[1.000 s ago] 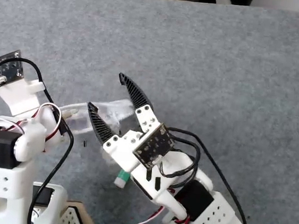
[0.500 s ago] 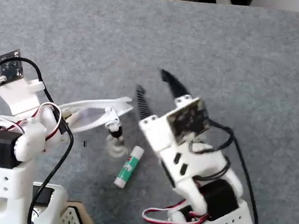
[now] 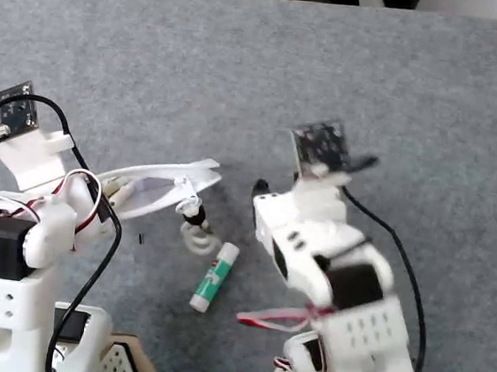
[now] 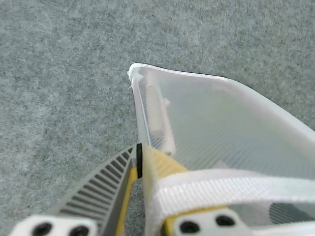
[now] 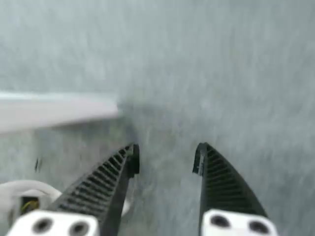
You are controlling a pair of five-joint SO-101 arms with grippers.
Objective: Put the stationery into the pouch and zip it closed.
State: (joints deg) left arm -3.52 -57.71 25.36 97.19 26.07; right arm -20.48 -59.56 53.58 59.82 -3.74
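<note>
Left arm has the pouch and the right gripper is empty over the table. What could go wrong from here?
1. The left gripper pinches the translucent, white-edged pouch by one edge only. Pushing an item in could pull it loose.
2. The green-and-white glue stick lies on the grey table between the two arms. That looks an awkward reach for the open right gripper, and the stick may roll.

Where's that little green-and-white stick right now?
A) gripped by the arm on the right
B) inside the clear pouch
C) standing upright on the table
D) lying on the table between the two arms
D: the stick lies flat on the table between the arms, outside the pouch, and the right gripper is open and empty.
</note>
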